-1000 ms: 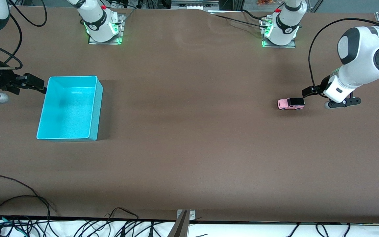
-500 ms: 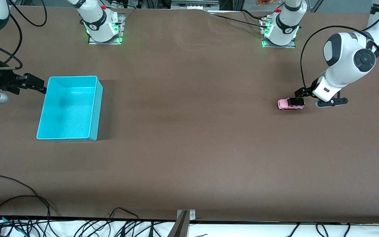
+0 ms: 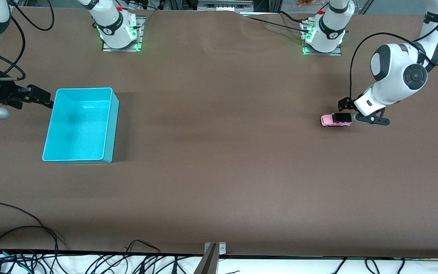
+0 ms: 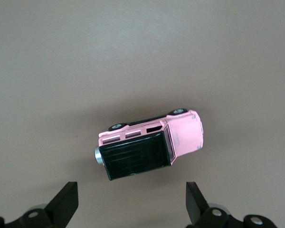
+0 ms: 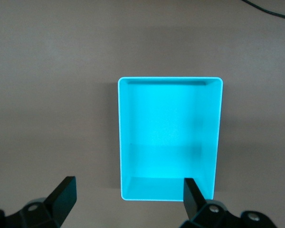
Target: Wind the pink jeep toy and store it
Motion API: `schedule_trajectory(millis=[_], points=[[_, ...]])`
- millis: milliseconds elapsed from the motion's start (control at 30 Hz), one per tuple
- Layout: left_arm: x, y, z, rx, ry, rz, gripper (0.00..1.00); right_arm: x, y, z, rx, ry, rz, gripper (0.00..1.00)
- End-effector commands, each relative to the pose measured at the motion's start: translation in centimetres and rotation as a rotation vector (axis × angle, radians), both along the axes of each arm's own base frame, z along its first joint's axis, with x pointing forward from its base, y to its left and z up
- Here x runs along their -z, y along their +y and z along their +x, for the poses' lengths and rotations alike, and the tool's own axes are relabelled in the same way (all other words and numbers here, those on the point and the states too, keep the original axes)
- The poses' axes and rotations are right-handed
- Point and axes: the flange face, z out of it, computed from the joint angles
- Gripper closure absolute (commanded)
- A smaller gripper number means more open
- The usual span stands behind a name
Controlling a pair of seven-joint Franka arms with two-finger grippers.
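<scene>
The pink jeep toy [image 3: 336,119] stands on its wheels on the brown table toward the left arm's end, black roof [image 4: 135,160] up. My left gripper [image 3: 345,103] hangs just beside the jeep's roofed end, open and empty. In the left wrist view the jeep [image 4: 183,135] lies just ahead of that gripper [image 4: 131,190], and neither fingertip touches it. The turquoise bin [image 3: 84,90] stands empty toward the right arm's end. My right gripper [image 3: 40,97] waits over the table at the bin's rim [image 5: 170,80], open [image 5: 129,187] with nothing in it.
The two arm bases [image 3: 118,34] [image 3: 323,36] stand along the table's edge farthest from the front camera. Loose cables [image 3: 32,228] lie along the edge nearest that camera. A wide stretch of bare brown table [image 3: 219,125] separates bin and jeep.
The left arm has swung in toward the jeep, bringing its open gripper from beside the toy to right at its roofed end. Jeep, bin and right arm have not moved.
</scene>
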Motion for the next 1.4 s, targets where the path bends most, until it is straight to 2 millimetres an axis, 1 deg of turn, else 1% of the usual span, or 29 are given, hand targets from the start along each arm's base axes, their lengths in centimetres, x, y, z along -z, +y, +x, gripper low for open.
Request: schedule_trajectory(millis=[0, 200, 267, 600, 733, 1033, 1167, 1367], points=[[0.3, 0.3, -0.2, 0.158, -0.005, -0.006, 0.0, -0.5, -0.2, 0.0, 0.016, -0.001, 0.008, 0.0], [1.2, 0.1, -1.2, 0.301, 0.016, -0.031, 0.0, -0.6, -0.2, 0.0, 0.018, -0.002, 0.008, 0.0], [1.3, 0.1, -1.2, 0.34, 0.008, -0.034, 0.0, -0.6, -0.2, 0.0, 0.016, -0.002, 0.008, 0.0], [3.1, -0.2, -2.9, 0.597, -0.036, -0.06, 0.0, -0.7, -0.2, 0.0, 0.018, -0.004, 0.008, 0.0], [3.6, -0.3, -2.7, 0.686, -0.054, -0.054, 0.0, -0.7, -0.2, 0.0, 0.018, -0.004, 0.008, 0.0], [4.6, -0.8, -2.2, 0.925, -0.08, 0.024, 0.0, -0.7, -0.2, 0.0, 0.018, -0.005, 0.008, 0.0], [5.1, -1.3, -2.0, 0.979, -0.095, 0.028, 0.0, -0.6, -0.2, 0.0, 0.018, -0.004, 0.008, 0.0], [5.8, -2.1, -1.8, 1.016, -0.111, 0.025, 0.0, -0.6, -0.2, 0.1, 0.018, -0.005, 0.008, 0.0]])
